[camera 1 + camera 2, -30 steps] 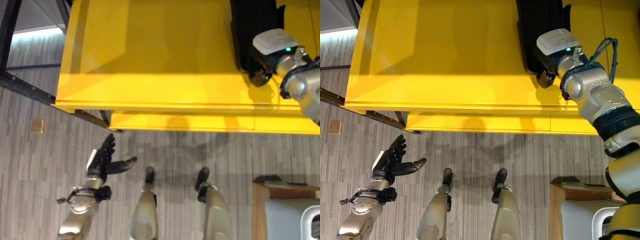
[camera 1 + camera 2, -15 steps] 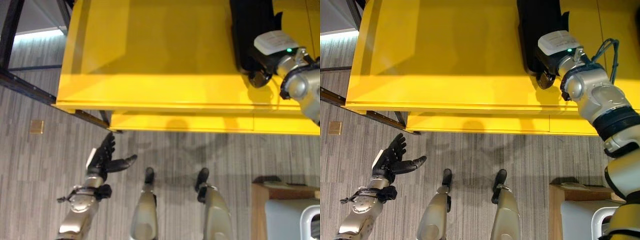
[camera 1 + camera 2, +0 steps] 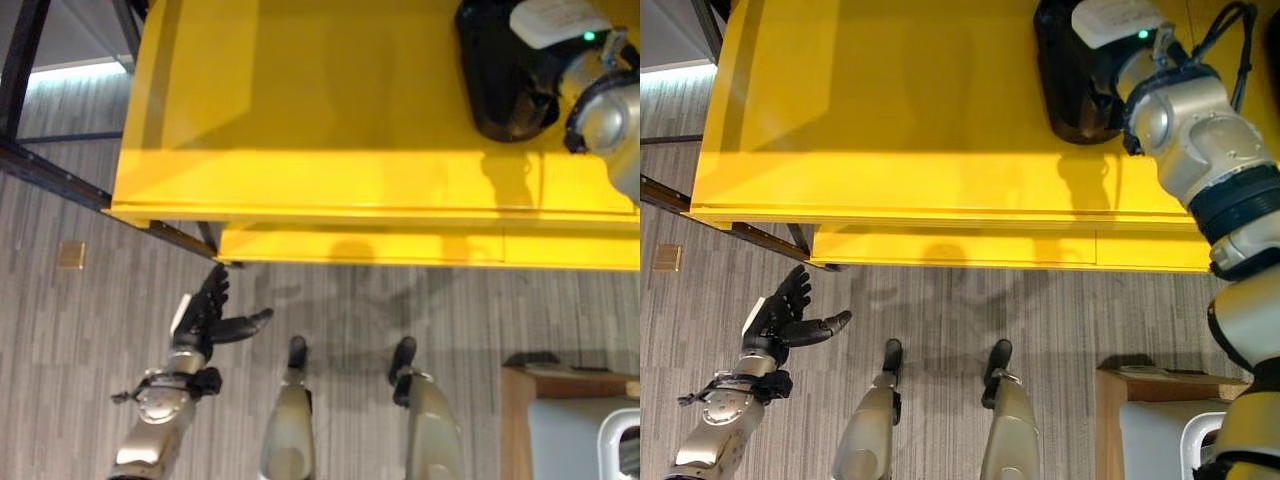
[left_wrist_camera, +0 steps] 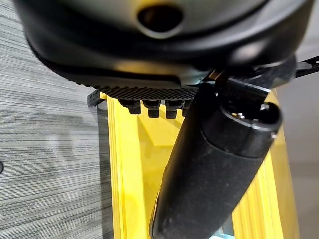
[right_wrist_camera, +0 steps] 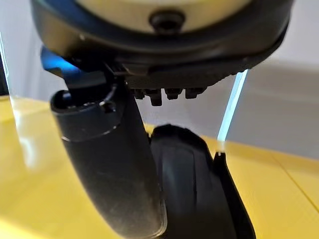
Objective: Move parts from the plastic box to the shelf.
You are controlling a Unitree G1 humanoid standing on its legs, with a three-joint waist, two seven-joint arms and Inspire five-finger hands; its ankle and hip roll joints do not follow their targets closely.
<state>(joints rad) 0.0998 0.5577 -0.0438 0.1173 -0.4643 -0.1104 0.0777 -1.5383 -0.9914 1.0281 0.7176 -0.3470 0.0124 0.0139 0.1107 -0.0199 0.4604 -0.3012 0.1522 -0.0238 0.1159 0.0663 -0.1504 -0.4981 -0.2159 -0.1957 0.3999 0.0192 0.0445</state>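
Letting go: the right hand (image 3: 1110,70) has opened and moved up and back, and the black moulded plastic part (image 3: 1072,75) sits about where it did on the glossy yellow metal shelf (image 3: 890,110) a second ago.

From the wrist, the thumb (image 5: 114,169) lies straight down the part's flank with the part beside it, the short fingertips above it; nothing is curled round the part. To finish cleanly, the part should rest flat, clear of the shelf's front lip, as the thumb lifts straight away without dragging it. Well below, the left hand (image 3: 205,318) hangs over the grey striped carpet floor (image 3: 80,330), fingers spread and holding nothing.
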